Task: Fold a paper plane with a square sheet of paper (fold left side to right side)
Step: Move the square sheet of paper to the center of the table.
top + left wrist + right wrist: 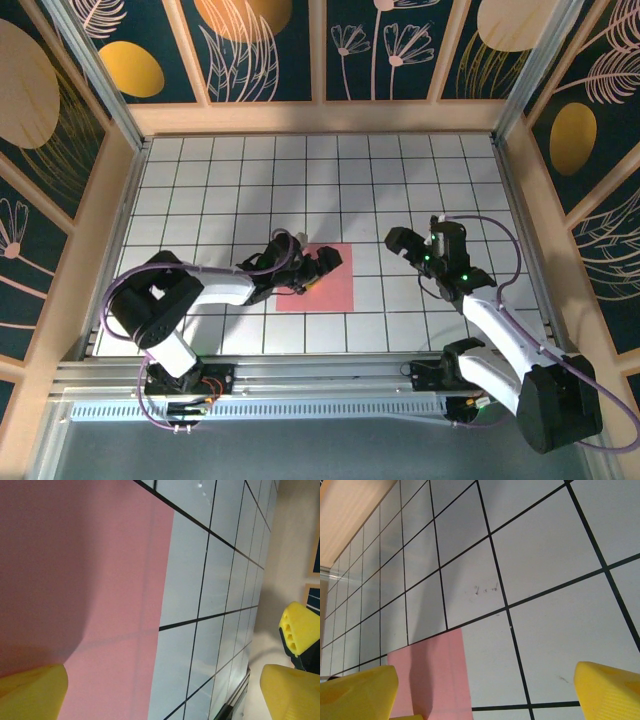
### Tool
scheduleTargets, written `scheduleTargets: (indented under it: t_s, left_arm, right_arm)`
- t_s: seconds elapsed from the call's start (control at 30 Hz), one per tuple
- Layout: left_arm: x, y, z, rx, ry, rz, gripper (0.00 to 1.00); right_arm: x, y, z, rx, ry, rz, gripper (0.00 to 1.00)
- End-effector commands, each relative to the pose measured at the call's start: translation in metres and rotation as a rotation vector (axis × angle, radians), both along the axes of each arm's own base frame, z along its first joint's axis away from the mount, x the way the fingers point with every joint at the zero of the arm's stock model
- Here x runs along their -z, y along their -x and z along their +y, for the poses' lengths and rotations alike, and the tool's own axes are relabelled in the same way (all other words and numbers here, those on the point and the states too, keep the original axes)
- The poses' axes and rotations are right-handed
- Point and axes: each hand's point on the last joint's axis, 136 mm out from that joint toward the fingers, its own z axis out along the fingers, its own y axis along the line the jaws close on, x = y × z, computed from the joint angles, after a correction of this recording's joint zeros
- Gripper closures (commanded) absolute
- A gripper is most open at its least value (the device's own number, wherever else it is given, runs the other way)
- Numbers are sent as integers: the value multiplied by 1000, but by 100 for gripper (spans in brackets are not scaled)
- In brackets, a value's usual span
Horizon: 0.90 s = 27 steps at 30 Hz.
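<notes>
At the table's [220, 180] centre lies the square sheet of paper [330, 290], flat on the white tiles with its edges running along the grid lines.

From 9 o'clock, the left arm reaches in over the sheet's left side. The left gripper [318, 265] hangs above the sheet's upper middle, pointing toward 3 o'clock. In the left wrist view the left gripper [160, 695] has its jaws spread wide and holds nothing. One yellow fingertip [30, 692] sits over the pink, the other shows against the pale wood beyond the tiles, so an edge of the sheet [90, 580] runs between them. I cannot tell whether either fingertip touches the paper.

The sheet has no long axis. It is an even salmon-pink, matte, with no fold or layered edge in sight. It is thin enough for the grid lines to show faintly through it.

At about 2 o'clock from the sheet's centre, the right gripper [400, 240] stands over bare tiles just off the right edge. In the right wrist view the right gripper [485, 695] also has its jaws apart and empty. A corner of the sheet [432, 675] lies toward 7 o'clock, beside its left fingertip.

Judging by this, the left arm is the nearer one for lifting the left side across toward 3 o'clock.
</notes>
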Motion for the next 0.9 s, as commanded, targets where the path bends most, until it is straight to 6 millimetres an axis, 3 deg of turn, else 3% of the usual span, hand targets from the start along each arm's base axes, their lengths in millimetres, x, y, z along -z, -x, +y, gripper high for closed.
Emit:
scheduleTargets:
  t_s: [0.0,0.23,0.33,0.47,0.63,0.87]
  left_arm:
    - [19,8,-9,-37,-23,94,1]
    - [6,4,-24,-29,0,69,1]
    - [-9,-1,-28,-26,21,32,1]
    - [-45,-11,-27,-26,53,-58,1]
    - [-55,-17,8,-88,-24,-115,1]
    - [-37,3,57,-93,-111,-92,1]
  right_arm:
    - [-7,-7,-6,17,35,-16,8]
    - [1,-9,-2,-14,46,19,9]
    - [4,-10,3,-44,56,41,10]
    - [8,-13,10,-89,86,70,13]
    - [12,-17,28,-152,134,90,15]
    - [27,-23,69,-254,226,128,13]
